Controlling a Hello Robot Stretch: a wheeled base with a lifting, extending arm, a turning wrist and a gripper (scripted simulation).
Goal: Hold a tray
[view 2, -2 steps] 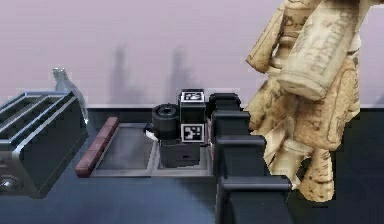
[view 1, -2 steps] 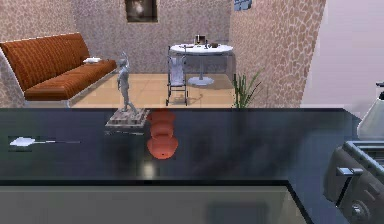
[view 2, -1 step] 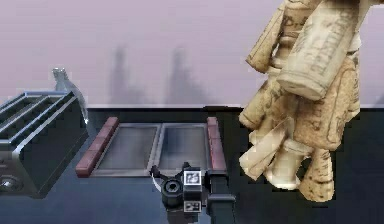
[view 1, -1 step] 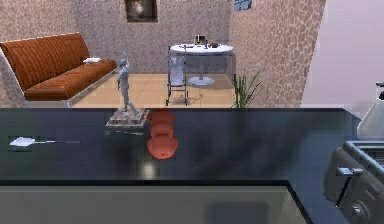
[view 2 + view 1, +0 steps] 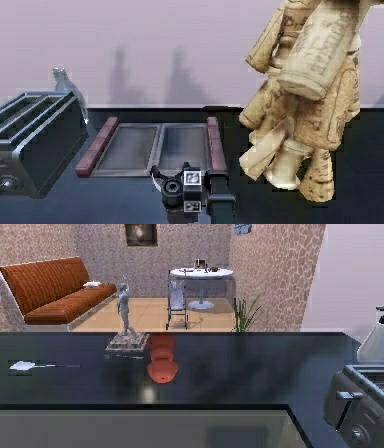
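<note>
Grey tray (image 5: 135, 150) with 2 brown ends lies on the bench (image 5: 105, 200) right at the gripper (image 5: 162, 180); I cannot tell if it is held, and a lift by 1 edge may tip it into the tan statue (image 5: 300, 110) beside.

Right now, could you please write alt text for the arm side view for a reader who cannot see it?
A grey tray with reddish-brown handles lies on a dark counter, the arm's jaws at its near edge; whether they hold anything cannot be told. A toaster stands left, a tan statue right.
</note>
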